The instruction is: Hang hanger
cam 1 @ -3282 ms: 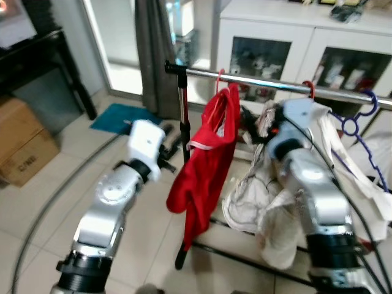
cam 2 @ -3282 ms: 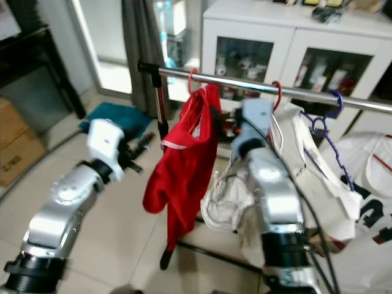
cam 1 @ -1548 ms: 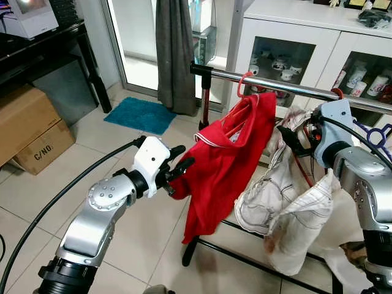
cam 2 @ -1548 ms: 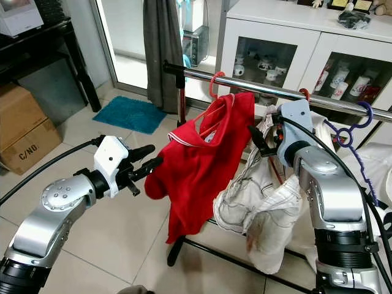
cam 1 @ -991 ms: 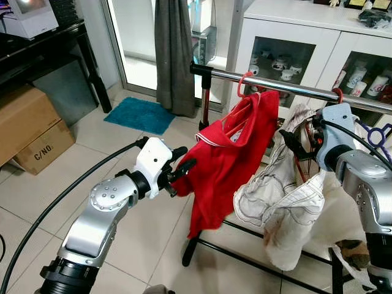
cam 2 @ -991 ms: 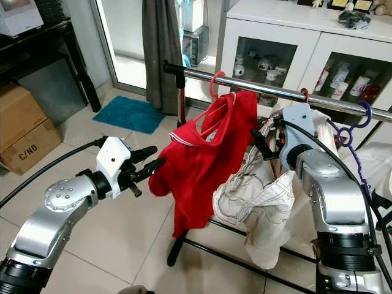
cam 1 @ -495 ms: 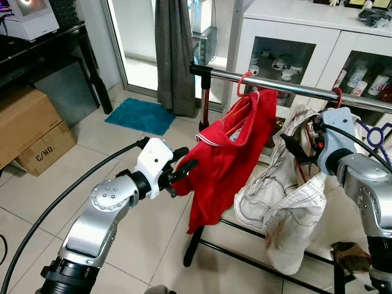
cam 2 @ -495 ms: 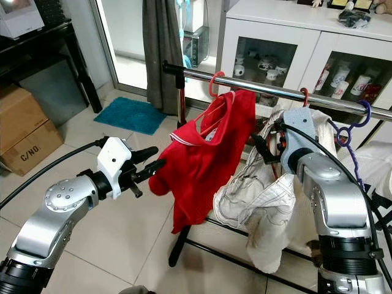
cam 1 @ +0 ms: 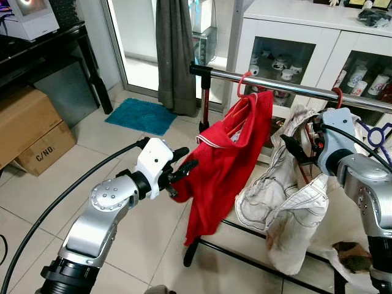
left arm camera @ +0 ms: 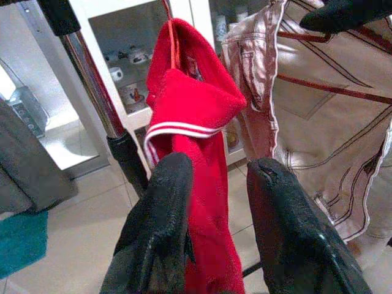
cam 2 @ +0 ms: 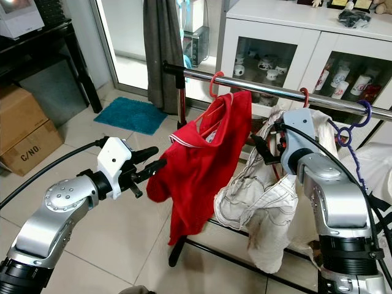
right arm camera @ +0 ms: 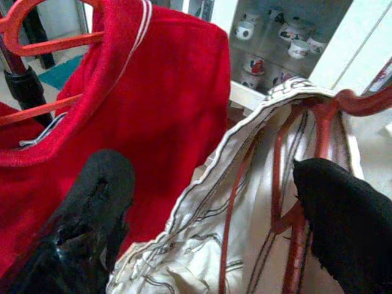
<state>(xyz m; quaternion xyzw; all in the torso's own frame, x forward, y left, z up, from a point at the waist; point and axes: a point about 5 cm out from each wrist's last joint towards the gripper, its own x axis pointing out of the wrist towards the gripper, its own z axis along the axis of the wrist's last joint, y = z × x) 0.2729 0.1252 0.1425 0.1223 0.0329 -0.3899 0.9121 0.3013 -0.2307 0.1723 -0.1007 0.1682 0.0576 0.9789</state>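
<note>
The hanger (cam 2: 293, 131) with the cream garment (cam 2: 257, 196) is hooked on the rail (cam 2: 275, 92) at 2 o'clock, straddled by the wide-open right gripper (cam 2: 264, 150), so withdrawal is judged next; the left gripper (cam 2: 150, 160), parted, holds nothing

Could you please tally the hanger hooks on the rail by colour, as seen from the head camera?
Red hooks: 2, one over the red shirt and one above the cream garment.
Blue-purple hooks: 1, at the rail's right end.
Total: 3.
</note>
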